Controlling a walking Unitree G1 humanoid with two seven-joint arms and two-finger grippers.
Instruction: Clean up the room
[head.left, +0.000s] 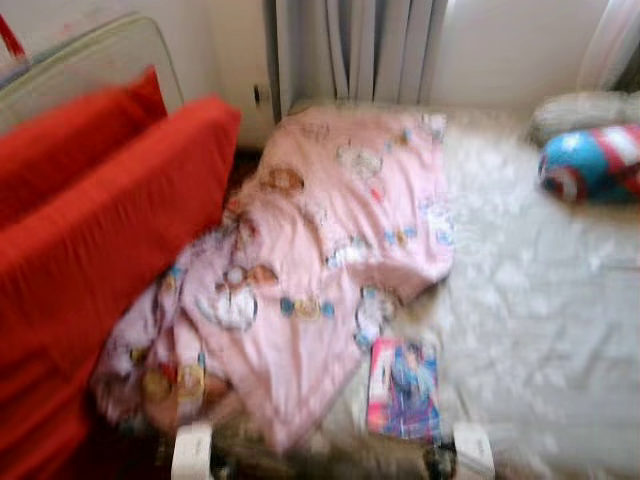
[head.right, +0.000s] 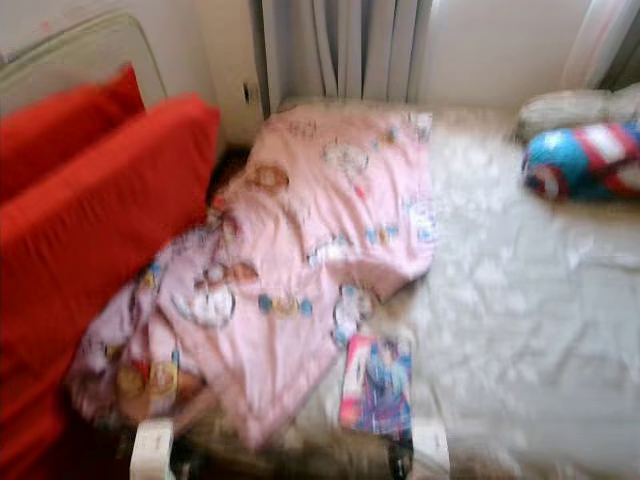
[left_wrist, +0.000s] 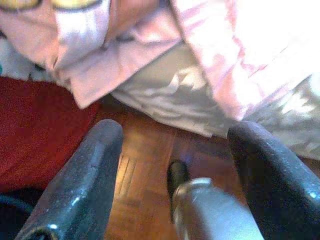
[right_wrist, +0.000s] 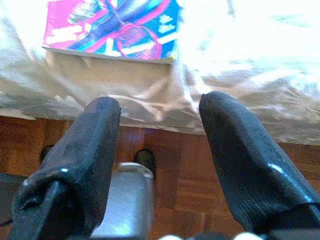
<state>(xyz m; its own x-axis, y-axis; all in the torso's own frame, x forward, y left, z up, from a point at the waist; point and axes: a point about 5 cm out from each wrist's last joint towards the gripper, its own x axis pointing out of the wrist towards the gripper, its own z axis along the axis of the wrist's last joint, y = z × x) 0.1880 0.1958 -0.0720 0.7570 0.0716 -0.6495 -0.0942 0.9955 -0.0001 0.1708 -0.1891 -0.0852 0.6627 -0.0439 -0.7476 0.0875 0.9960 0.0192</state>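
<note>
1. A bed (head.left: 540, 330) with a white sheet is seen from above, and the head views are blurred.
2. A pink blanket (head.left: 330, 260) with cartoon pictures is spread in a crumpled way over the left part of the bed, and one end of it hangs over the near edge.
3. A pink and blue book (head.left: 405, 390) is laid flat on the sheet at the near edge of the bed, just beside the blanket's lower corner.
4. A round blue, red and white pillow (head.left: 590, 162) is placed at the far right of the bed, with a grey pillow (head.left: 580, 108) just behind it.
5. Big red cushions (head.left: 100, 230) are leaned up on the left, close to the blanket.
6. Grey curtains (head.left: 350, 50) are hung behind the head of the bed.
7. The left gripper (left_wrist: 175, 165) is held low by the bed's edge, over the wooden floor (left_wrist: 145, 200). Its two black fingers (left_wrist: 80, 185) are spread wide apart, and nothing is held between them. The hanging blanket is seen just past the fingertips.
8. The right gripper (right_wrist: 160, 125) is held low too, near the edge of the bed. Its fingers (right_wrist: 240, 155) are spread wide apart, and nothing is held. The book is seen on the sheet just past them, not touched.
</note>
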